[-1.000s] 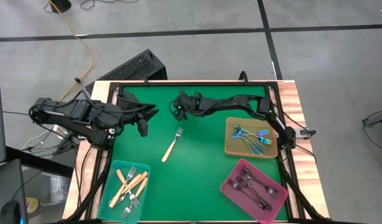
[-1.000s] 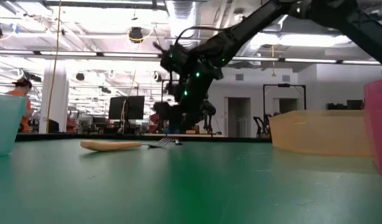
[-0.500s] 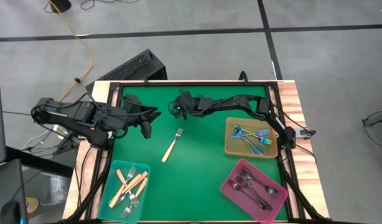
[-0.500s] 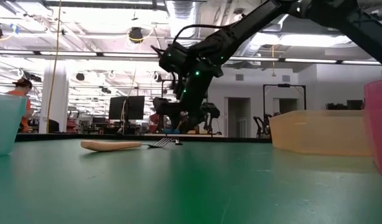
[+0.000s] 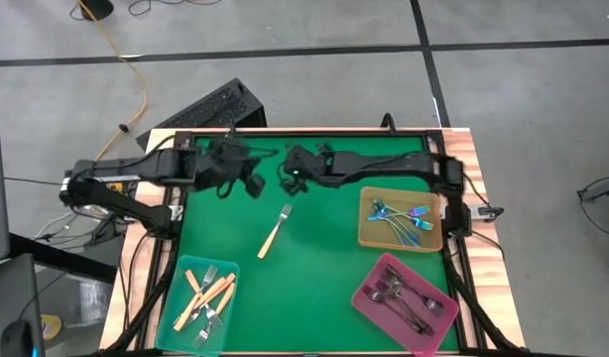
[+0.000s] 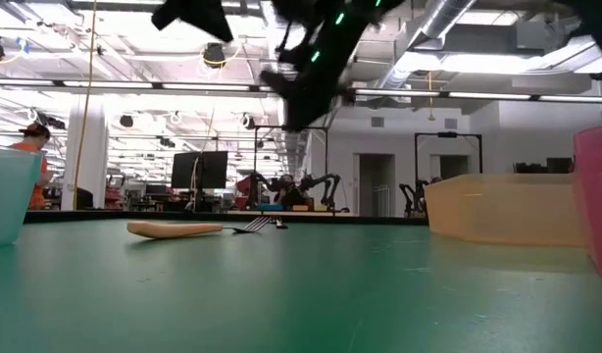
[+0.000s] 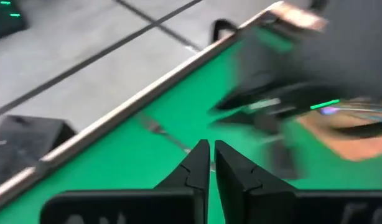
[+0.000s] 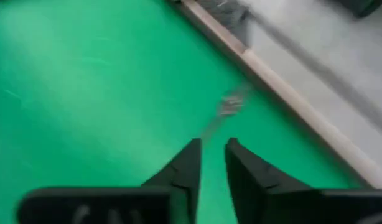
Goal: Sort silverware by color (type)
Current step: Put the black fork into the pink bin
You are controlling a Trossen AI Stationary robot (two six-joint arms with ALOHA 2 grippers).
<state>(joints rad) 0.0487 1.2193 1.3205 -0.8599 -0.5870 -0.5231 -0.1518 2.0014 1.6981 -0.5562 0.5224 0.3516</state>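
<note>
One cream-handled fork [image 5: 274, 231] lies flat on the green mat [image 5: 324, 258], also seen in the low view [image 6: 183, 229]. A slim grey fork [image 7: 161, 131] lies on the mat near the far edge, blurred in the right wrist view [image 8: 229, 104]. My left gripper [image 5: 252, 185] [image 7: 211, 152] hovers shut above the mat, near that fork. My right gripper [image 5: 294, 180] [image 8: 213, 155] hangs high over the mat [image 6: 303, 93], its fingers a narrow gap apart with nothing between them.
A teal tray [image 5: 182, 288] at the near left holds cream-handled forks. A tan tray [image 5: 368, 230] at the right holds iridescent forks, and a pink tray [image 5: 372, 285] at the near right holds dark ones. The two grippers stand close together near the far edge.
My left gripper has swung along the far edge toward the table's right, closer to my right gripper. My right gripper has risen well clear of the mat and shifted slightly right. The cream-handled fork has stayed where it was.
</note>
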